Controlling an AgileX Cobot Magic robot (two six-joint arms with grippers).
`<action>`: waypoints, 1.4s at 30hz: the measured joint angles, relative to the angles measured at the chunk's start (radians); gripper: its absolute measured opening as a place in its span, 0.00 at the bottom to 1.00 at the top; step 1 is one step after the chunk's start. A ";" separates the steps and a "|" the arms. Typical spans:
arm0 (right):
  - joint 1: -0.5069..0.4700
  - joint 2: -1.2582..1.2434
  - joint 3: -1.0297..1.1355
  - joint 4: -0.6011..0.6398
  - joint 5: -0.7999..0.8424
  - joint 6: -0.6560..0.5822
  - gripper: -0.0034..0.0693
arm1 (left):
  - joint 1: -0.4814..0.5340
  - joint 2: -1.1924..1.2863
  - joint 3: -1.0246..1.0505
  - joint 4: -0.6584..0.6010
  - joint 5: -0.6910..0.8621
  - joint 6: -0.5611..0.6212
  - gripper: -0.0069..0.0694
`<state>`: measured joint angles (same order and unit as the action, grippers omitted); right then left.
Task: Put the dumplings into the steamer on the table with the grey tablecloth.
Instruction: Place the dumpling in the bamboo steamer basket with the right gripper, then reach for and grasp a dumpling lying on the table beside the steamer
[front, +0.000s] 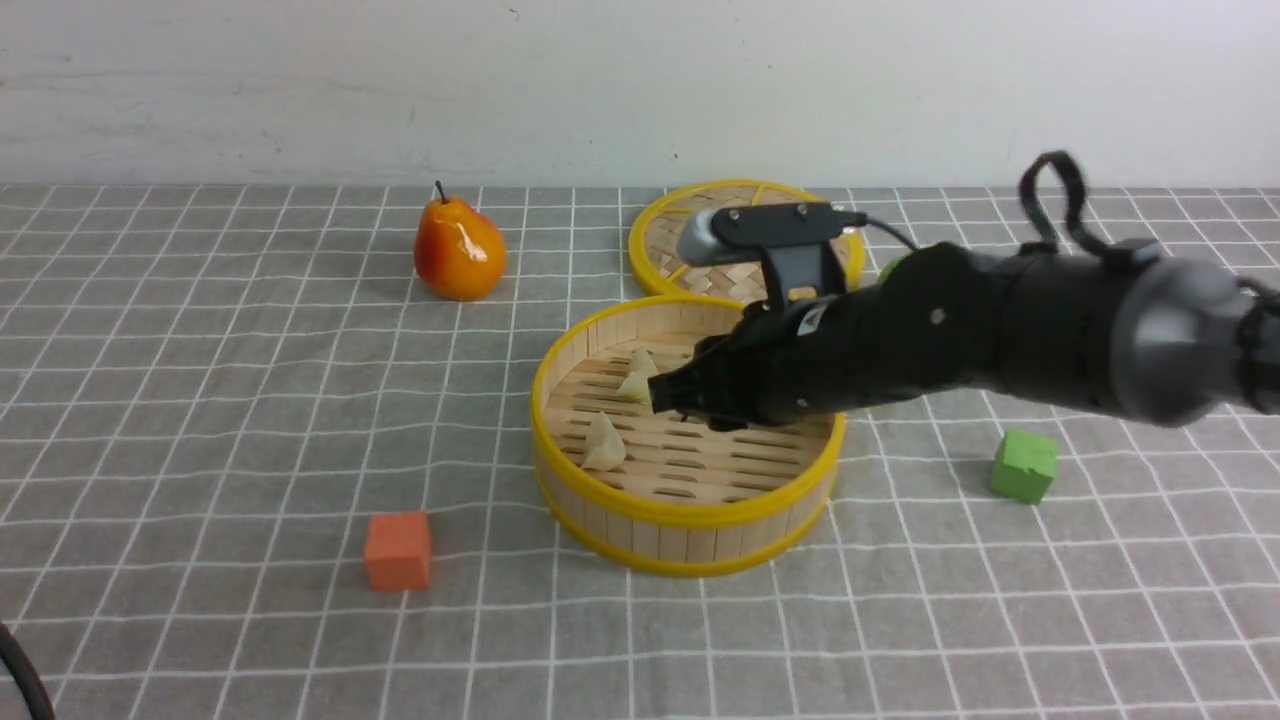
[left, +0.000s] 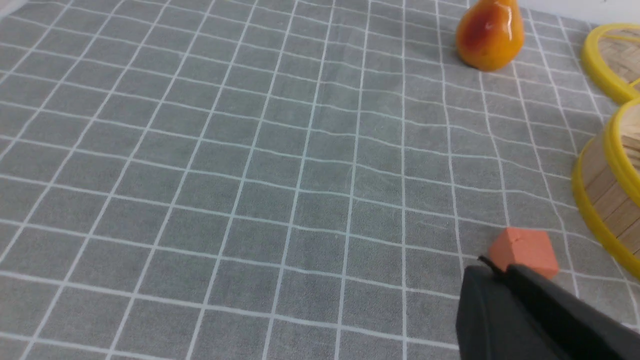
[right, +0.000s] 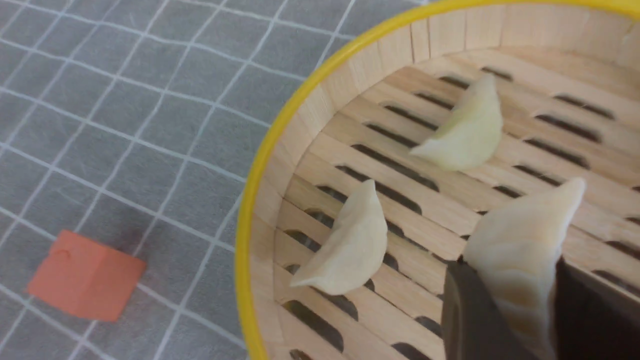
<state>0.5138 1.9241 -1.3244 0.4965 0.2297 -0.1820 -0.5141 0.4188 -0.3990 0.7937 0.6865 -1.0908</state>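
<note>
Your grey tablecloth (front: 200, 400) carries a thin white grid; steamer (front: 690, 515): pale bamboo slats, yellow rims top and bottom, dark slots across the floor; dumplings (right: 350, 245): pale cream, one tinged yellowish-green; lid (front: 655, 240): woven tan, yellow rim; pear (front: 458, 250): glossy orange-yellow with a red blush, dark stem; orange cube (front: 398, 550) matte; green cube (front: 1023, 466) bright, plain.

The front camera is looking forward from the robot's side, taking in the whole table (front: 200, 400). The right wrist camera is hanging close over the steamer (right: 290, 150). The left one is looking from well above the table, and all three are sharing the orange cube (left: 522, 250).
</note>
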 joint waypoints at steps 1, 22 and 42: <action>-0.002 0.038 -0.021 0.017 0.005 0.000 0.29 | 0.000 0.000 0.000 0.000 -0.002 -0.004 0.13; -0.138 -0.055 -0.055 0.072 0.158 0.000 0.74 | 0.000 0.000 0.000 0.006 -0.009 -0.007 0.16; -0.383 0.151 -0.076 0.141 0.070 0.061 0.69 | 0.000 0.000 0.023 0.014 -0.059 -0.007 0.19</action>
<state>0.1311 2.0753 -1.4005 0.6374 0.3001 -0.1209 -0.5141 0.4188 -0.3762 0.8079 0.6277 -1.0980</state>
